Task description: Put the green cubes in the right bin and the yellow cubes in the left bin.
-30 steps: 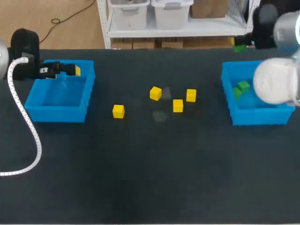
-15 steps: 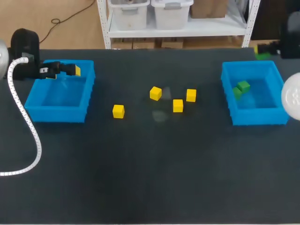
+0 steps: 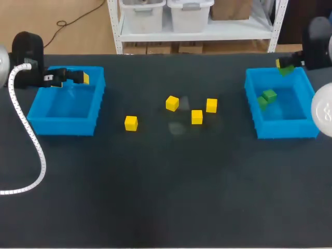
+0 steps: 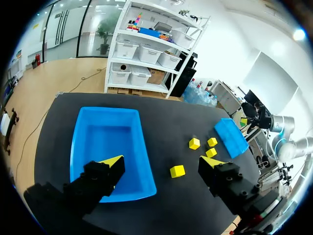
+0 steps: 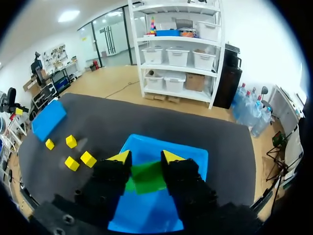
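My right gripper point(image 3: 284, 66) is shut on a green cube point(image 3: 286, 69) above the far right corner of the right blue bin point(image 3: 282, 135). The right wrist view shows that green cube point(image 5: 146, 178) pinched between the fingers, with the right bin point(image 5: 190, 156) beneath. Two green cubes point(image 3: 267, 97) lie in that bin. Several yellow cubes point(image 3: 196, 116) are scattered mid-table, one point(image 3: 131, 123) nearer the left bin point(image 3: 62, 127). My left gripper point(image 3: 78, 78) hangs open and empty over the left bin's far rim; the left wrist view shows this gripper point(image 4: 161, 164) above the left bin point(image 4: 105, 142).
The yellow cubes point(image 4: 194, 143) lie between the two bins, and the right bin point(image 4: 230, 137) is beyond them in the left wrist view. A white cable point(image 3: 31, 155) from my left arm trails across the table's left side.
My right arm has swung to the right, uncovering the right bin. Its gripper, with the green cube, moved right and then came toward the bin's far corner. The left arm kept still.
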